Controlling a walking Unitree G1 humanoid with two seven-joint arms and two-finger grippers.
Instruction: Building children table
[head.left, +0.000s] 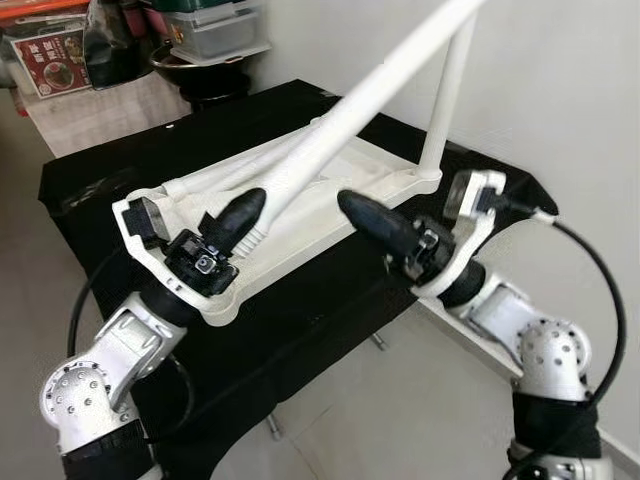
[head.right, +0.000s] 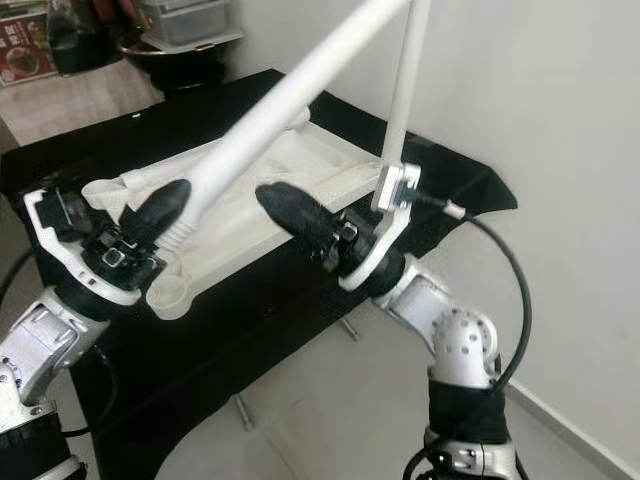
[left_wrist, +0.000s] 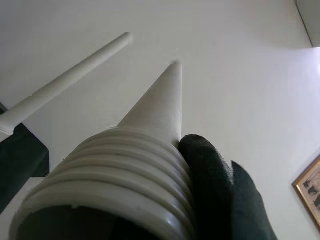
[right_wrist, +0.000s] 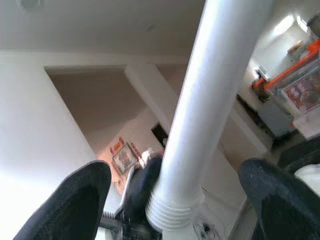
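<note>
A white plastic table top (head.left: 335, 195) lies upside down on a black-covered table (head.left: 300, 320). One white leg (head.left: 450, 90) stands upright in its far right corner. My left gripper (head.left: 243, 213) is shut on the threaded end of a second white leg (head.left: 370, 90), which slants up to the right over the top's near left corner. In the left wrist view one black finger (left_wrist: 215, 190) presses against the leg's threads (left_wrist: 125, 175). My right gripper (head.left: 352, 205) hangs open just right of that leg. The right wrist view shows the leg (right_wrist: 210, 100) between its spread fingers (right_wrist: 75, 200).
More white parts (head.left: 215, 178) lie along the top's far left edge. Storage boxes (head.left: 215, 30) and a red-labelled box (head.left: 55, 55) stand behind the table. A white wall (head.left: 560, 80) is close on the right. Tiled floor (head.left: 400, 410) lies in front.
</note>
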